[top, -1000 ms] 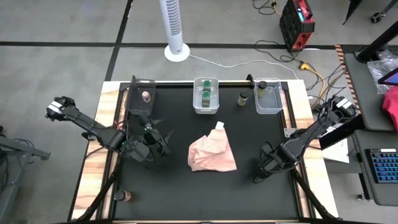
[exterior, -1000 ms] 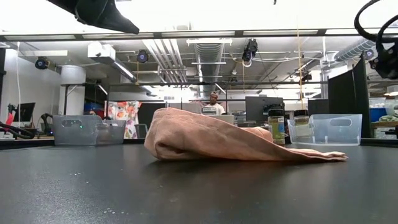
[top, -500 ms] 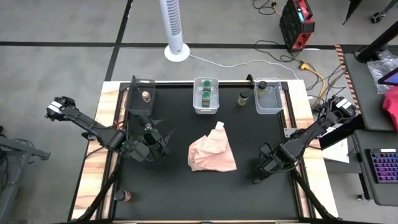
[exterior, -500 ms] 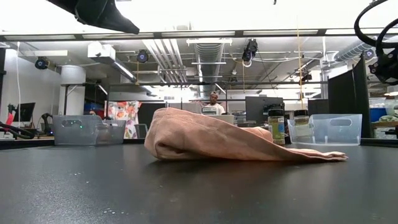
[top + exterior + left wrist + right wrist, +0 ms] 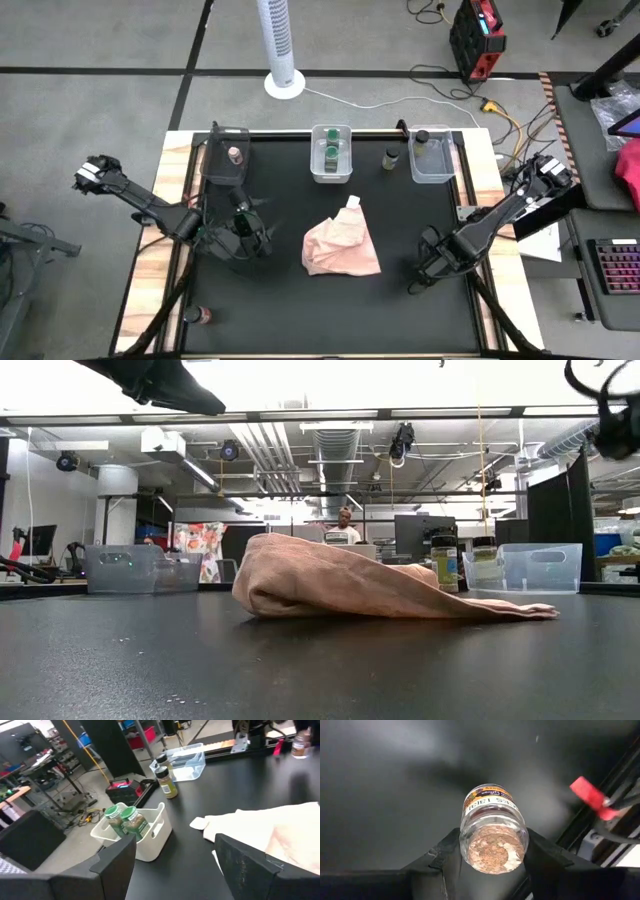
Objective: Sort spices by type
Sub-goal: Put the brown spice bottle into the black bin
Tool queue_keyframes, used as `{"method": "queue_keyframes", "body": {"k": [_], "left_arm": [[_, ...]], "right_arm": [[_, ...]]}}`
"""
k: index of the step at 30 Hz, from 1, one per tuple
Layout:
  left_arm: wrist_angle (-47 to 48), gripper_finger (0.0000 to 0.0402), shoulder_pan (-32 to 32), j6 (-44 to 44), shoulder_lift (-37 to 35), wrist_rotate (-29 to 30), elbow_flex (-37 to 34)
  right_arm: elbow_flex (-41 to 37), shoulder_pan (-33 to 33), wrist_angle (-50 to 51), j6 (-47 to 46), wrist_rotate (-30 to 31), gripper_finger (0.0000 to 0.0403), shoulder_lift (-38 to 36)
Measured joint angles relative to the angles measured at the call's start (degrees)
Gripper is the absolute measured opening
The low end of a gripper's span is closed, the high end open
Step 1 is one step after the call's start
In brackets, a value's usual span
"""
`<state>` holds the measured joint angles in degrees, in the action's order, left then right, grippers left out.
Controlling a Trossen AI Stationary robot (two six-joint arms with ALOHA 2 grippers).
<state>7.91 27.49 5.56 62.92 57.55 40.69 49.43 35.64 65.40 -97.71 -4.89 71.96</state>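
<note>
The right gripper (image 5: 492, 851) pinches a small spice jar (image 5: 492, 841) between its two dark fingers (image 5: 445, 857), the jar's cork stopper turned toward the wrist camera, above the black table (image 5: 400, 300) near its right edge. From overhead, that gripper (image 5: 428, 262) sits right of a crumpled pink cloth (image 5: 342, 247) lying mid-table. The left gripper (image 5: 245, 232) hovers over the table left of the cloth, its fingers (image 5: 112, 862) spread apart with nothing between them. Along the far edge stand two clear bins with a white one between them: the left bin (image 5: 213, 170) holds one jar with a tan-pink lid (image 5: 234, 154), the middle bin (image 5: 318, 174) holds two green-lidded jars (image 5: 331, 150), and the right bin (image 5: 440, 170) holds a dark-lidded jar (image 5: 421, 137). Another dark-lidded jar (image 5: 390, 158) stands on the table between the middle and right bins. One more jar (image 5: 204, 315) sits on the black table at the near left corner. A white tag (image 5: 353, 202) pokes from the cloth's far edge. In the level view the cloth (image 5: 340, 588) fills the middle ground, and a person (image 5: 344, 525) shows far behind in the room.
</note>
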Motion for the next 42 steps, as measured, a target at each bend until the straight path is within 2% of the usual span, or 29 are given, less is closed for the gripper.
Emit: {"method": "queue_keyframes", "body": {"k": [3, 8, 12, 16, 22, 27, 30, 34, 42], "left_arm": [[-1.29, 0.0254, 0.0, 0.02, 0.31, -0.18, -0.02], [-4.01, 0.0254, 0.0, -0.47, 2.39, -0.31, -0.02], [-7.73, 0.0254, -0.22, -1.7, 5.13, -2.15, -0.02], [-16.21, 0.0254, -0.22, -6.96, 8.71, -6.68, -0.02], [-30.49, 0.0254, -0.3, -16.19, 14.59, -9.82, -0.02], [-37.88, 0.0254, -2.03, -18.38, 18.79, -14.39, -0.02], [-41.69, 0.0254, -4.05, -18.41, 20.95, -18.33, -0.02], [-45.4, 0.0254, -6.66, -18.59, 23.42, -18.77, -0.02], [-46.06, 0.0254, -10.71, -18.06, 27.67, -25.61, 2.27]], "right_arm": [[4.32, -0.04, 3.63, 0.94, 5.03, 0.0165, -0.02], [11.18, -0.59, 4.14, 5.2, 17.94, 0.0165, 0.06], [15.48, -2.37, 2.37, 12.98, 27.47, 0.0165, 0.61], [17.4, -5.29, -4.37, 23.66, 33.15, 0.0165, 0.94], [16.91, -11.4, -17.42, 40.44, 33.64, 0.0165, 0.98], [16.83, -15.27, -24.5, 49.91, 33.39, 0.0165, 2.59], [16.83, -17.19, -28.03, 54.01, 33.04, 0.0165, 4.29], [17.25, -18.68, -30.73, 57.34, 32.91, 0.0165, 6.63], [20.74, -19.89, -32.18, 61.2, 32.66, 0.0165, 10.86]]}}
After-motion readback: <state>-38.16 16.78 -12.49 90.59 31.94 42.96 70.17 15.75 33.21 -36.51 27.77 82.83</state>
